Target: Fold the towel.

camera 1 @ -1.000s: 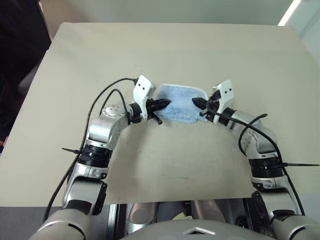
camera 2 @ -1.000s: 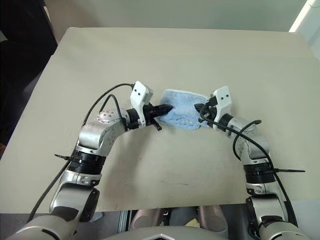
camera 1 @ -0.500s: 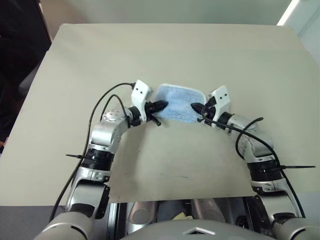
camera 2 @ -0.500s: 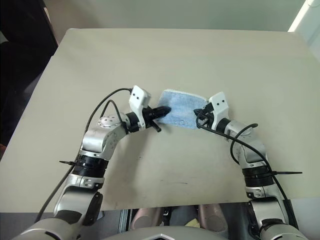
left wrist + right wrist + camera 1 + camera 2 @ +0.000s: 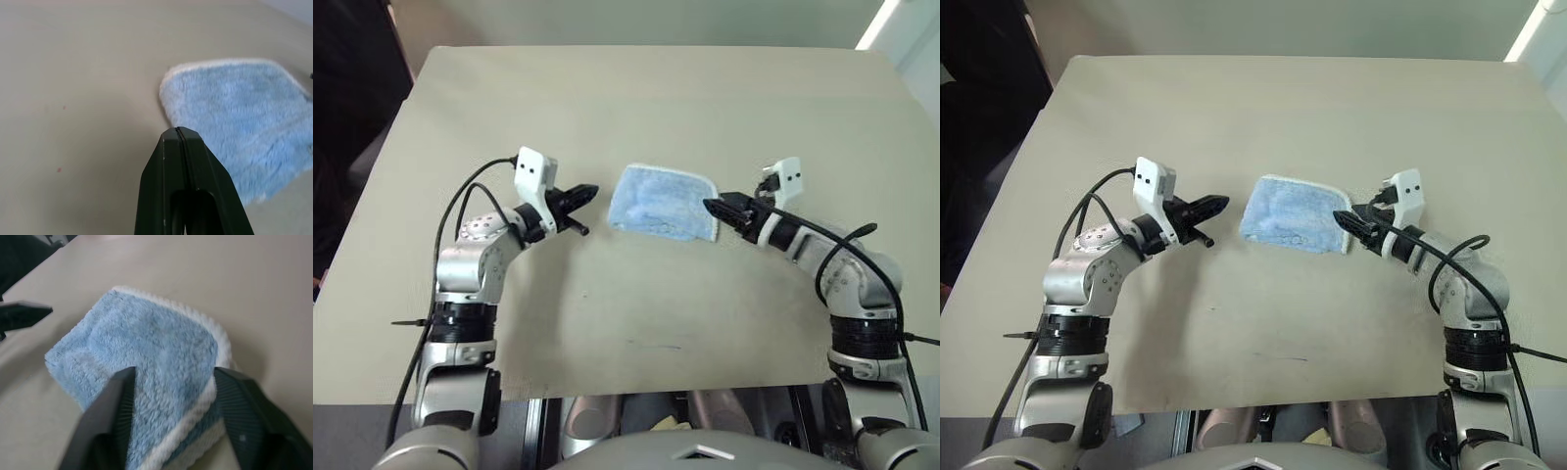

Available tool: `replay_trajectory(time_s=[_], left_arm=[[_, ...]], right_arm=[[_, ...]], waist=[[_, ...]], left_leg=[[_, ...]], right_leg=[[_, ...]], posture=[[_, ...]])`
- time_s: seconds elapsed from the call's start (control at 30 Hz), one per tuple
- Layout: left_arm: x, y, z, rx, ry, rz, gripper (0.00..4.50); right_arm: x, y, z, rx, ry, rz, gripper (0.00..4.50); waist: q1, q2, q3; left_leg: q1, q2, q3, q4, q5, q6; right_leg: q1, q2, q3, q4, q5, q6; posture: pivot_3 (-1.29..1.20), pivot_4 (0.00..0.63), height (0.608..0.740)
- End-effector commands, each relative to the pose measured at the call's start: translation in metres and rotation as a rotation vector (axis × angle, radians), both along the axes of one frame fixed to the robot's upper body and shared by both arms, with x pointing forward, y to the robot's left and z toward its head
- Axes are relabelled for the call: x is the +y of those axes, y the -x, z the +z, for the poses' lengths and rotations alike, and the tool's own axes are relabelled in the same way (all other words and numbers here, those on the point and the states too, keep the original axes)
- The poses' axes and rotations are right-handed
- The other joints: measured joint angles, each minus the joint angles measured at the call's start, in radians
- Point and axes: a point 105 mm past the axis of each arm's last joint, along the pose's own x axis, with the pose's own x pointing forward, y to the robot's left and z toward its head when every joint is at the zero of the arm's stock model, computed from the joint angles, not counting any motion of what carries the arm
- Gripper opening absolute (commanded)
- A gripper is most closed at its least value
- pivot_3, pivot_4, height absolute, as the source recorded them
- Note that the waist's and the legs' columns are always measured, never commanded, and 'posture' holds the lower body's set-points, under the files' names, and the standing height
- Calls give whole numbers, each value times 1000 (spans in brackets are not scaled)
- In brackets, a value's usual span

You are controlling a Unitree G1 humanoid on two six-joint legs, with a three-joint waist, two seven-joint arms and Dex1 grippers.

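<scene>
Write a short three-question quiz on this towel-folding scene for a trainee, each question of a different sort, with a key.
1. True or false: the left gripper is clamped on the light blue terry-cloth towel with the whitish border.
2. Multiple choice: how do the right gripper's jaws stand? A) shut; B) open, with the towel's edge between the fingers; C) closed on a cable.
3. Short answer: what does the towel lie on?

Key:
1. False. The left gripper is shut and apart from the towel, bare tabletop between them.
2. B.
3. The plain beige table, bunched into a compact folded shape between the two grippers.
</scene>
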Motion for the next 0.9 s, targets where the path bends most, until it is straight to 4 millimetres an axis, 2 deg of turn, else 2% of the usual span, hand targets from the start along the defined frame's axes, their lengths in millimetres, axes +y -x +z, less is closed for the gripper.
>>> replay_trajectory(time_s=[0.03,0.07,0.27,0.67,0.9], left_arm=[[-2,3,17,-78,-10,-15,0],[-1,4,17,-78,-10,-12,0],[1,7,17,-82,0,-2,0],[-4,5,17,-82,11,-20,0],[-8,6,17,-82,13,-30,0]], right_arm=[[-5,-3,6,65,-105,-27,4007],[-6,-4,5,85,-122,-32,4431],[-7,-9,-11,217,-173,-77,4473],[46,-5,-4,310,-281,102,4473],[61,-9,-4,343,-328,117,4473]], waist=[[0,0,0],[0,0,0],[-2,0,0],[-14,0,0],[-14,0,0]], left_leg=[[0,0,0,0,0,0],[0,0,0,0,0,0],[0,0,0,-1,0,0],[0,0,0,-2,0,0],[-1,0,0,-2,0,0]], right_leg=[[0,0,0,0,0,-1],[0,0,0,0,0,-1],[-1,0,0,1,0,-1],[-3,0,0,2,1,-2],[-3,0,-1,2,1,-2]], posture=[[0,150,740],[0,150,740],[0,150,740],[0,150,740],[0,150,740]])
